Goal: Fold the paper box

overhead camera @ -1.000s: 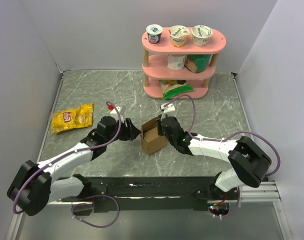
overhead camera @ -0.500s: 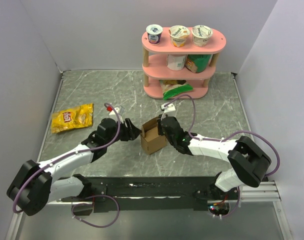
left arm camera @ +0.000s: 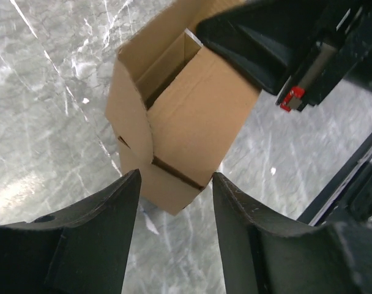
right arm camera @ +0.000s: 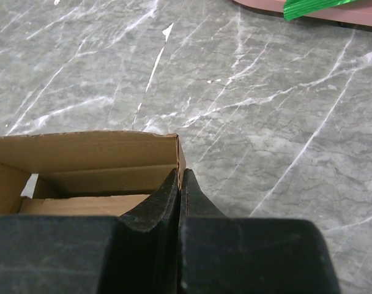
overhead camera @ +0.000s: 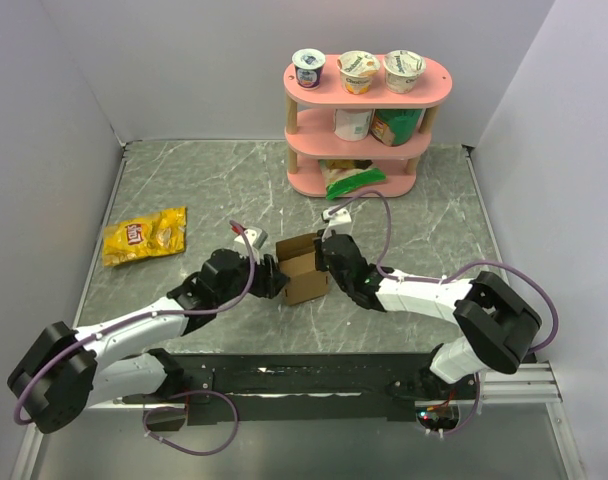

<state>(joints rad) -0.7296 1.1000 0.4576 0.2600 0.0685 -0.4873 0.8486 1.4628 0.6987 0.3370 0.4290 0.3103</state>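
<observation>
The plain brown cardboard paper box stands open-topped near the middle of the grey marbled counter, between the two arms. The right tool is clenched on the top edge of the box's right wall. The left tool is released, its black fingers spread at the box's left corner; whether they touch it I cannot tell. A crumpled yellow snack bag lies well to the left.
</observation>
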